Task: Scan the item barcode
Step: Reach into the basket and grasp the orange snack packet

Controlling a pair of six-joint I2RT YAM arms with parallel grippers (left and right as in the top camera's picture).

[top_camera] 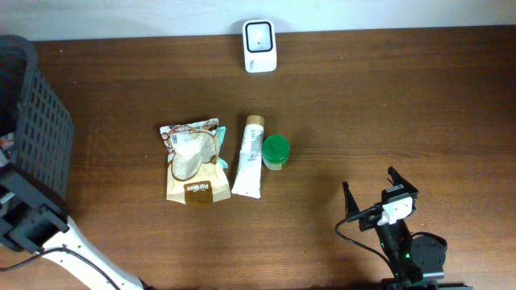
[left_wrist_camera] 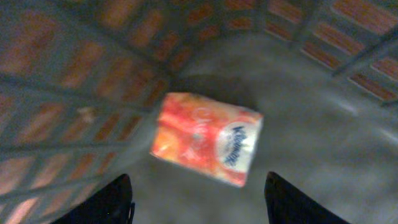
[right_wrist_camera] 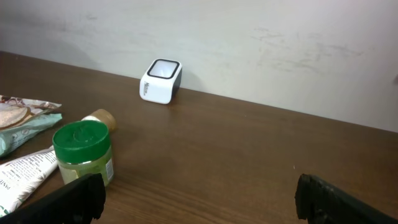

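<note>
The orange tissue pack (left_wrist_camera: pixel 208 138) lies blurred on the floor of the black basket (top_camera: pixel 36 121), and no barcode can be read on it. The left gripper (left_wrist_camera: pixel 199 194), cut off except for its fingertips, hangs above the pack with jaws apart, holding nothing. The right gripper (top_camera: pixel 369 182) has wide, empty jaws, well apart from the white scanner (top_camera: pixel 260 46).

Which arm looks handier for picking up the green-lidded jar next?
Right, probably: the right gripper, open, faces the jar, while the left gripper hangs inside the basket over a tissue pack.

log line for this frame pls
left pincer: open, over tissue pack in basket, not gripping | right pincer: open, empty | scanner: no item presented
</note>
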